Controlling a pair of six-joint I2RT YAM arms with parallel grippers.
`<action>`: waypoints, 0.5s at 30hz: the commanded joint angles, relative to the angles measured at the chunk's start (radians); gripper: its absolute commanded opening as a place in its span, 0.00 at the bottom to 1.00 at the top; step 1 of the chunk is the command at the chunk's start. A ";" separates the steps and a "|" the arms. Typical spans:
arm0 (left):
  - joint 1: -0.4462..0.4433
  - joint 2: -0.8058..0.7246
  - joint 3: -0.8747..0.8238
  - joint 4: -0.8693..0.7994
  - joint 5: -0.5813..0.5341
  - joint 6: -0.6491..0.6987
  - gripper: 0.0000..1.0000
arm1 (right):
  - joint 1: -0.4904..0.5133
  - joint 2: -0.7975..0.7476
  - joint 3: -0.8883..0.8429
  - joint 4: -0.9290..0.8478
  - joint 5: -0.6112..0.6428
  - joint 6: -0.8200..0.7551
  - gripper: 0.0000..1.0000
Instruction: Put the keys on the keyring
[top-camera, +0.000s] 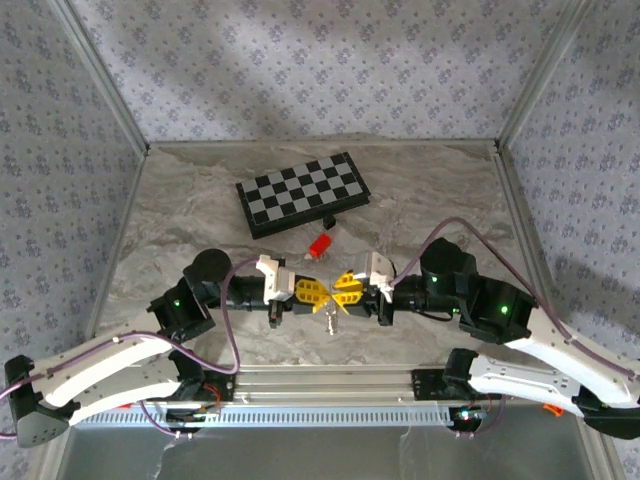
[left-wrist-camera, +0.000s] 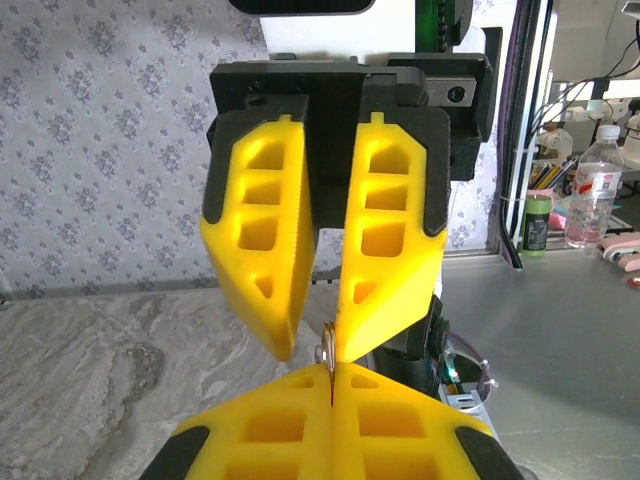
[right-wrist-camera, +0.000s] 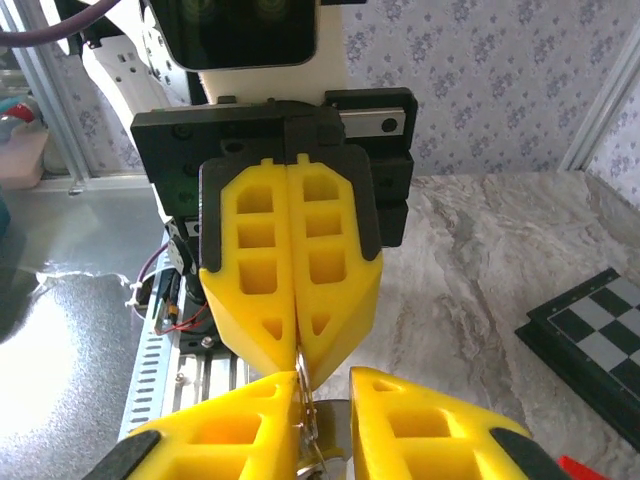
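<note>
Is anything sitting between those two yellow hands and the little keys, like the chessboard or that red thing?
Nothing visible does. The left hand pinches a thin metal piece, the keys dangle just below it, and the right hand faces it, open. The chessboard and red piece lie farther back.

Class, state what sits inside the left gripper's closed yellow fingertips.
A thin metal piece pokes out of the left gripper. Its clamped part is covered, so key or ring cannot be told.
</note>
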 joint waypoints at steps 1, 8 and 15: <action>-0.002 -0.017 0.004 0.059 0.032 -0.014 0.00 | 0.002 0.001 -0.008 0.015 -0.014 0.007 0.17; -0.002 -0.015 0.006 0.059 0.020 -0.013 0.00 | 0.000 0.008 0.004 -0.022 -0.027 0.002 0.18; -0.002 -0.011 0.010 0.058 0.010 -0.014 0.00 | 0.000 0.012 0.006 -0.039 -0.030 0.001 0.00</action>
